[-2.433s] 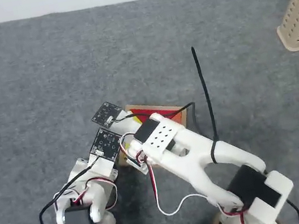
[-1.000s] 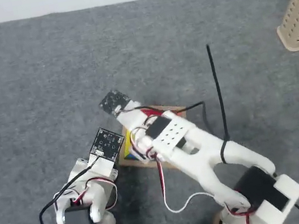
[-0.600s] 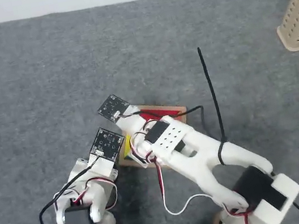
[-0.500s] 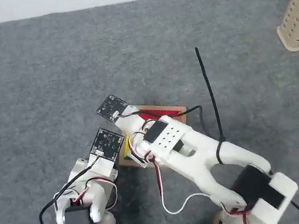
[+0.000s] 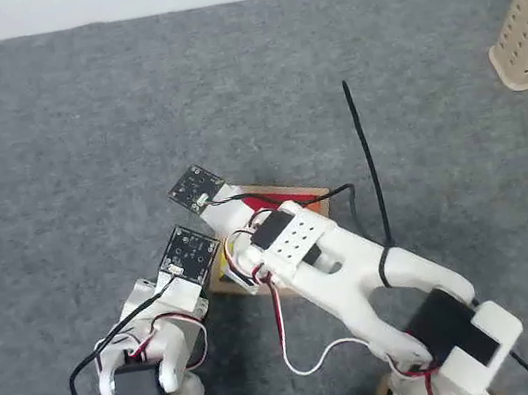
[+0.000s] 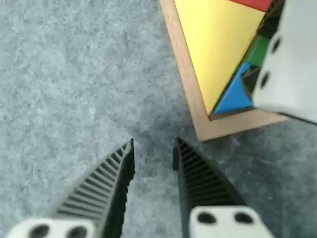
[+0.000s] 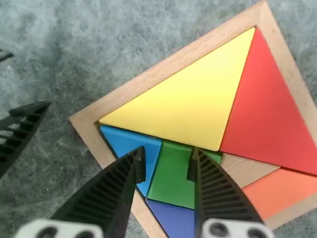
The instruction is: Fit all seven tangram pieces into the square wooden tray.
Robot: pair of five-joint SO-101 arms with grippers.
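- The square wooden tray (image 7: 173, 66) lies on the grey counter (image 5: 82, 137), toward the edge where both arms stand.
- Six pieces sit in it: a yellow triangle (image 7: 198, 109), a red triangle (image 7: 262, 124), a blue triangle (image 7: 121, 141), a green piece (image 7: 171, 173), an indigo piece (image 7: 173, 218) and an orange piece (image 7: 282, 191).
- A bare wooden gap (image 7: 245, 168) shows between green and orange.
- The right gripper (image 7: 167, 156) hovers over the green piece, fingers apart and empty.
- The left gripper (image 6: 152, 148) hangs over the counter just beside a tray corner, fingers slightly apart and holding nothing.
- The task looks to be near its end, with one slot left to fill.
- The next move calls for bringing the seventh piece and turning it to match the gap.
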